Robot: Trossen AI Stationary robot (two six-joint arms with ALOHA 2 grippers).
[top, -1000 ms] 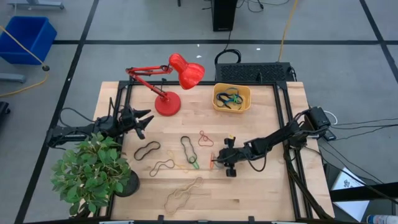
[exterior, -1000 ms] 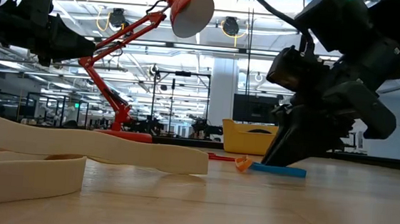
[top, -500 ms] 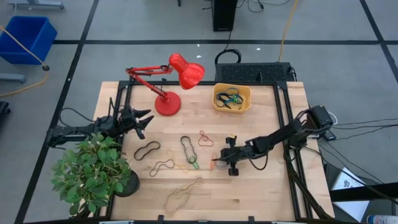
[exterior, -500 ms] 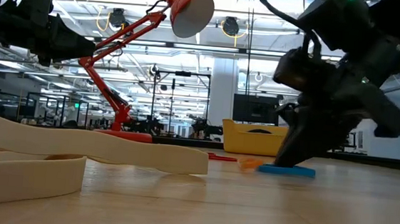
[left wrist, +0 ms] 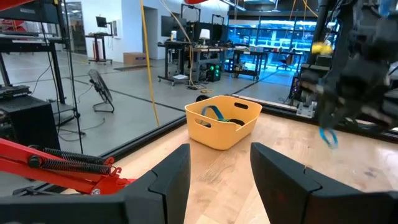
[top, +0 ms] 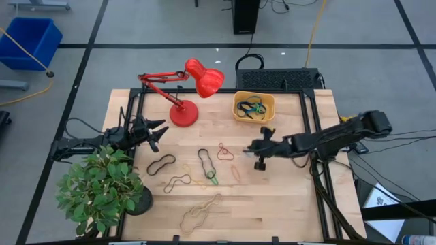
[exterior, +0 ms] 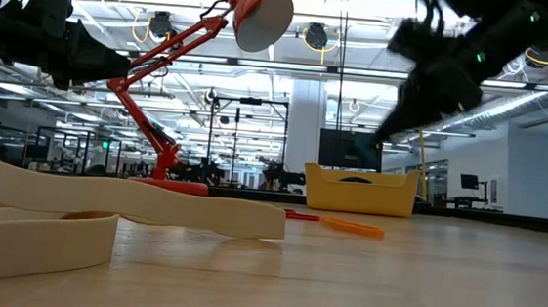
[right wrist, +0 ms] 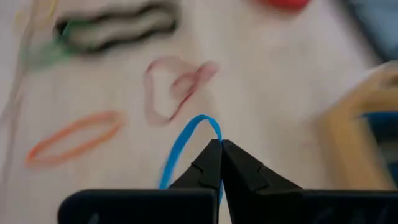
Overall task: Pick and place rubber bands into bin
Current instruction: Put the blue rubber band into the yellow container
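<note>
Your right gripper (right wrist: pixel 221 149) is pinched on a blue rubber band (right wrist: pixel 186 143), now lifted off the table where a second ago it sat low at the wood. The band is light and floppy, so a pinch on one strand holds; the bin (top: pixel 254 107) lies toward twelve o'clock. Your left gripper (top: pixel 155 133) waits spread.

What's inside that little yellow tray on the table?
The yellow tray holds a small tangle of rubber bands, with dark, blue and green loops showing from above. How many there are, and whether more lie beneath the tangle, cannot be seen.
</note>
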